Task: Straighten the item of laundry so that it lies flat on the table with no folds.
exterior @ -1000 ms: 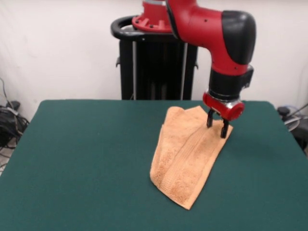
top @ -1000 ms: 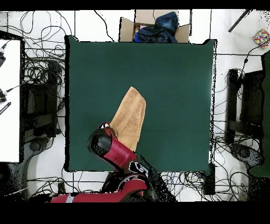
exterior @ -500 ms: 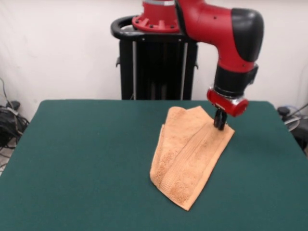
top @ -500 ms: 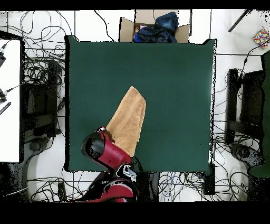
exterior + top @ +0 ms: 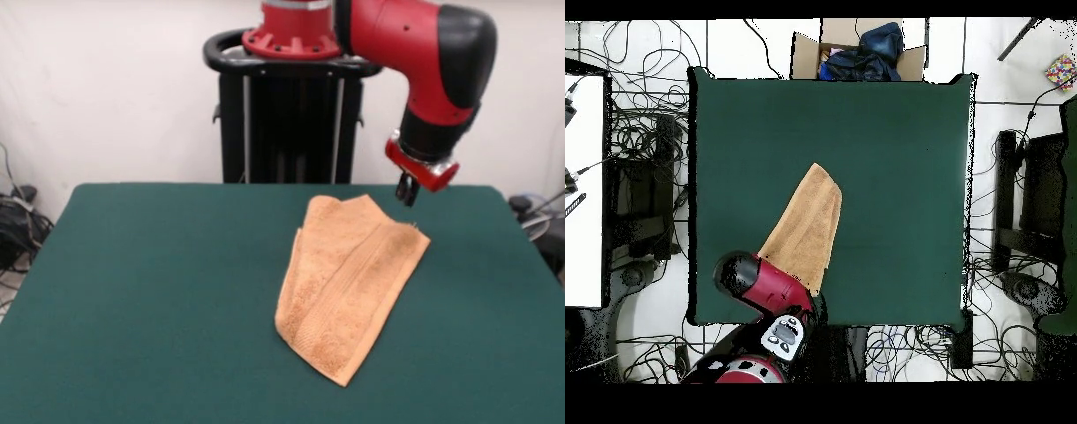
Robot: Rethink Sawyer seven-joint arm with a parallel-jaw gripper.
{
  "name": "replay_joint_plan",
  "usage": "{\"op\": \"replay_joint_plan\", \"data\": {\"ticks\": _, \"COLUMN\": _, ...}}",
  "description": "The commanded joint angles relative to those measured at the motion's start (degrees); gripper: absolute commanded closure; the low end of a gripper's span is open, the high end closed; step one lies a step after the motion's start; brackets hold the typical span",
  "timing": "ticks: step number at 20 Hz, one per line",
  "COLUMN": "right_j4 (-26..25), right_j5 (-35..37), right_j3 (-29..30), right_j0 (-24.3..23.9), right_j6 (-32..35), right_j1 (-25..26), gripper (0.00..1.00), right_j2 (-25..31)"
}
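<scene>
The light orange towel (image 5: 349,283) lies on the dark green table (image 5: 159,291), right of centre in the front view. It is a long tapered shape folded lengthwise, with a ridge running down its middle. Its wide end is toward the robot and its narrow end toward the camera. My gripper (image 5: 407,190) hangs in the air just above and behind the towel's far right corner, holding nothing. In the overhead view the towel (image 5: 808,225) runs from the table's (image 5: 895,150) middle toward the robot's edge. There the red arm (image 5: 760,285) covers the towel's end and hides the gripper.
The black pedestal (image 5: 287,115) stands behind the table's far edge. In the overhead view a cardboard box of dark clothes (image 5: 857,55) sits beyond the table's far edge. Cables (image 5: 645,140) and stands lie on the floor around the table.
My gripper was down at the towel's far right corner. It has risen off the cloth and moved back toward the table's far edge. The corner shifted slightly outward; the towel stays on the table.
</scene>
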Motion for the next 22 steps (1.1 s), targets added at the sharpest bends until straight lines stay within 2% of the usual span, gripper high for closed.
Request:
{"op": "replay_joint_plan", "data": {"ticks": 1, "right_j4": 1.83, "right_j5": -5.26, "right_j3": -5.18, "right_j0": -2.47, "right_j6": 12.58, "right_j1": 2.28, "gripper": 1.0, "right_j2": 0.16}}
{"op": "replay_joint_plan", "data": {"ticks": 9, "right_j4": 2.92, "right_j5": -5.83, "right_j3": -5.23, "right_j0": -1.36, "right_j6": 14.57, "right_j1": 3.0, "gripper": 1.0, "right_j2": 0.12}}
{"op": "replay_joint_plan", "data": {"ticks": 15, "right_j4": 4.88, "right_j5": -11.14, "right_j3": -2.97, "right_j0": -4.08, "right_j6": 15.42, "right_j1": 2.49, "gripper": 1.0, "right_j2": 5.71}}
{"op": "replay_joint_plan", "data": {"ticks": 17, "right_j4": 4.42, "right_j5": -11.45, "right_j3": -2.76, "right_j0": -4.9, "right_j6": 14.53, "right_j1": 2.38, "gripper": 1.0, "right_j2": 6.1}}
{"op": "replay_joint_plan", "data": {"ticks": 22, "right_j4": 0.45, "right_j5": -13.14, "right_j3": -4.84, "right_j0": -4.63, "right_j6": 10.3, "right_j1": 4.5, "gripper": 1.0, "right_j2": 3.13}}
